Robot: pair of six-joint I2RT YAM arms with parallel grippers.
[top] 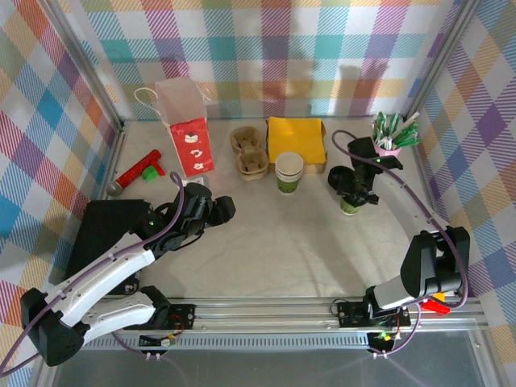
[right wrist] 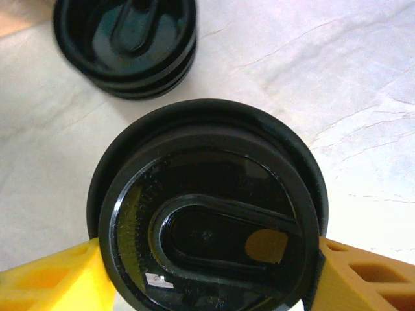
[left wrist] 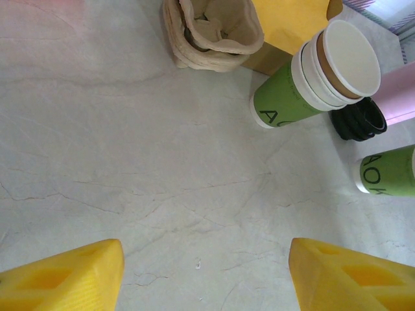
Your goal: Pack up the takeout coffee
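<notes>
**Item 1.** Right gripper (right wrist: 207, 278), yellow, two-finger. Position: bottom centre of its wrist view; right of centre in the overhead view (top: 355, 192). The fingers (right wrist: 45, 282) lie against opposite sides of item 2. Condition: closed on it, going by the contact.

**Item 2.** Takeout coffee (right wrist: 207, 214), a small paper cup, white above and green below, with a round black plastic lid fitted. Position: right of centre, overhead (top: 349, 207). Whether it rests on the table or sits just off it cannot be told.

**Item 3.** Loose black lids (right wrist: 126, 39), a short stack. Position: upper left of the right wrist view, just beside item 2.

**Item 4.** Left gripper (left wrist: 206, 275), yellow fingers wide apart and holding nothing. Position: over the bare pale table (top: 282, 250), left of centre.

**Step in hand (judged).** The grasp on the coffee. The next move calls for a straight lift with the lid level. After that comes a carry toward the upper left, where the red-and-white paper bag (top: 187, 125) stands.

**Surroundings.**
- Stack of lidless white-and-green cups (top: 289, 172), centre.
- Brown pulp cup carriers (top: 249, 151), just left of that stack.
- Yellow napkin pile (top: 297, 139), behind the stack.
- Pink holder of green-and-white sticks (top: 393, 137), upper right.

**In the way.** The cup stack and the carriers lie between the coffee and the bag, so a low path would likely strike them. The left gripper sits near the bag's foot.
</notes>
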